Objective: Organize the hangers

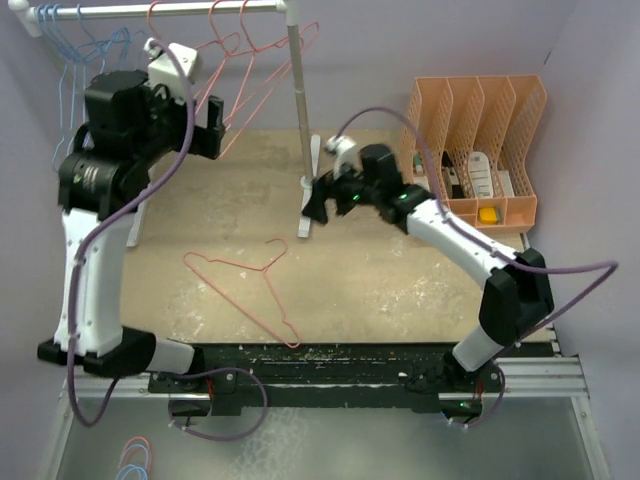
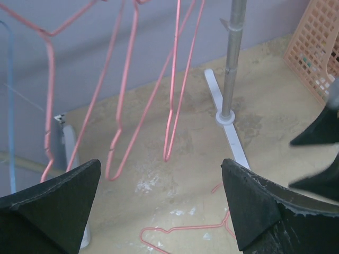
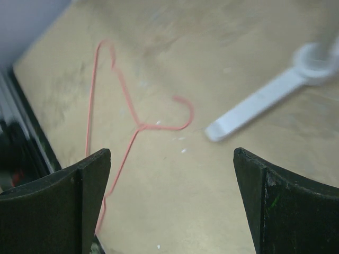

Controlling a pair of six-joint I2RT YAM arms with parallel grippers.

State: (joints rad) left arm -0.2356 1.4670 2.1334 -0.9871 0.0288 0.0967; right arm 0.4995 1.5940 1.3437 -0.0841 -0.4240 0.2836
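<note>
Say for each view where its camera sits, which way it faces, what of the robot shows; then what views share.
Top external: above and behind the bases, looking down on the table; left arm and right arm show whole.
Left wrist: on the raised left arm, facing forward and down past the open left gripper at hung hangers and the rack pole.
Right wrist: facing down past the open right gripper at the loose hanger and rack foot.
Shared: all three show the loose hanger and foot.

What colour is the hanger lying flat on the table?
Pink-red; the hanger shows most clearly in the right wrist view.
</note>
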